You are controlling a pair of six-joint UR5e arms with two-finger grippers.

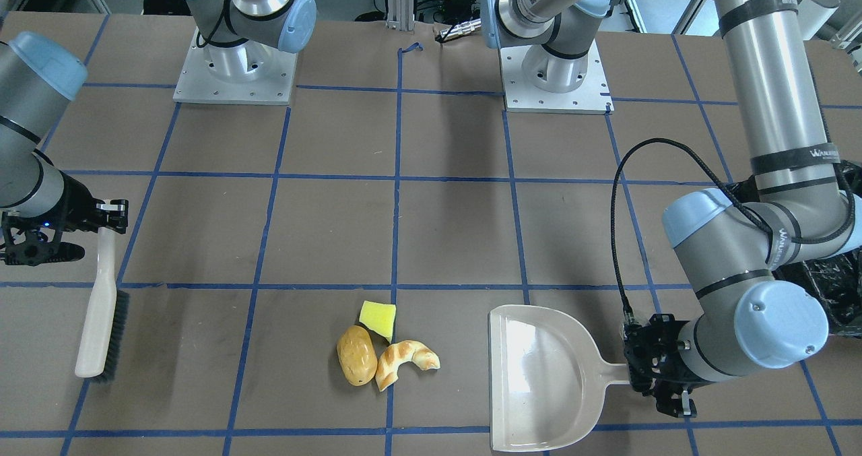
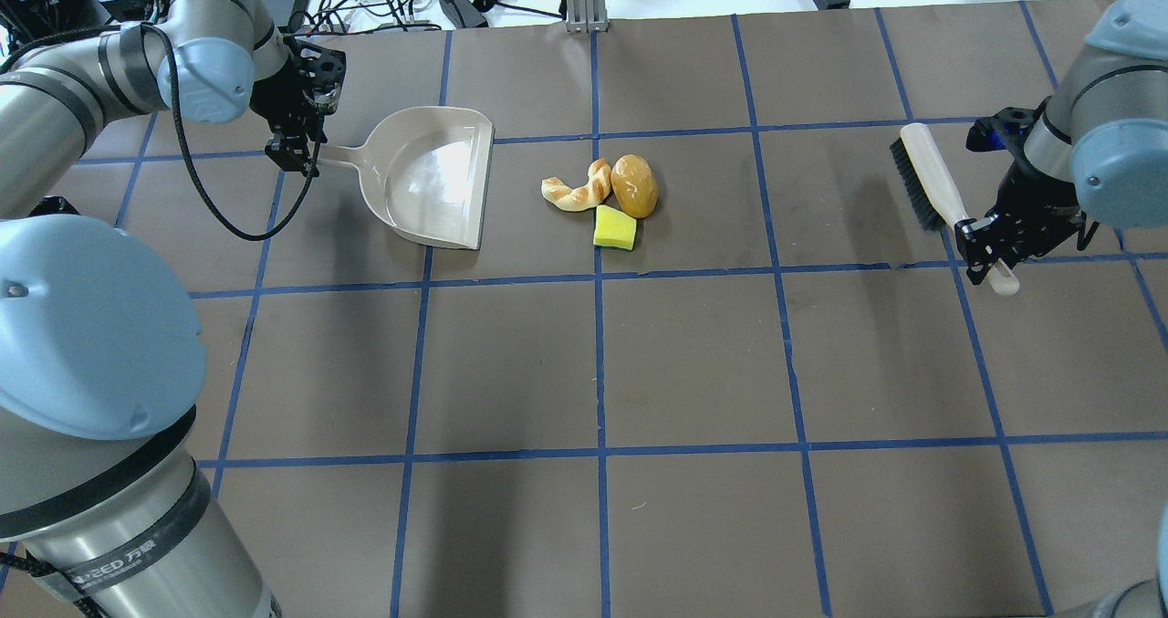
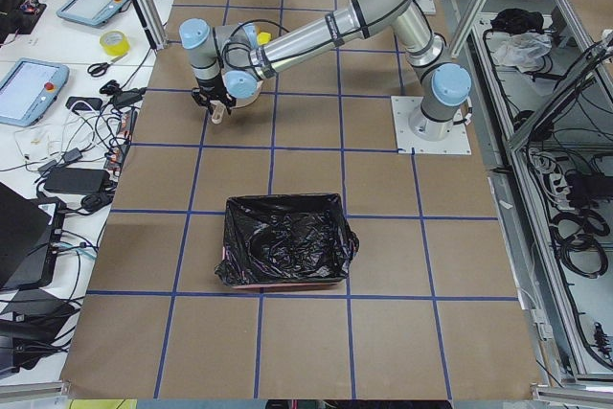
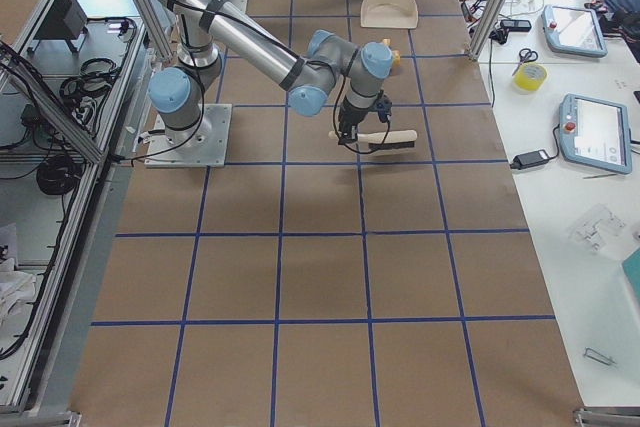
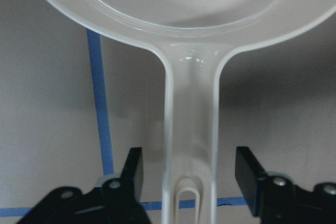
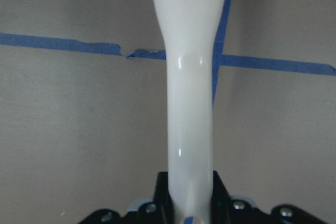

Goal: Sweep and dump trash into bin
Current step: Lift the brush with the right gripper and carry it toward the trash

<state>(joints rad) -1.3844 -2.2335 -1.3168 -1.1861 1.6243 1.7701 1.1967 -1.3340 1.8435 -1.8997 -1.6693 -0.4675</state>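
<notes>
The brown-papered table (image 2: 693, 362), gridded with blue tape (image 2: 599, 362), bears a beige dustpan (image 2: 429, 180), a clustered yellow wedge (image 2: 614, 229), potato (image 2: 634, 185) and croissant (image 2: 577, 189), and the black-lined bin (image 3: 283, 201); a brush (image 2: 926, 175) is held up off the table by the right gripper.

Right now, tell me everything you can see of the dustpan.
The dustpan is beige, glossy plastic, one moulded piece: a wide, shallow, empty scoop with raised side and back walls and a narrow handle ending in a hanging slot. It appears to lie flat on the brown table, its straight open lip facing the three trash pieces, apart from them. The left gripper straddles the handle end, its fingers open with gaps either side, not touching.
</notes>
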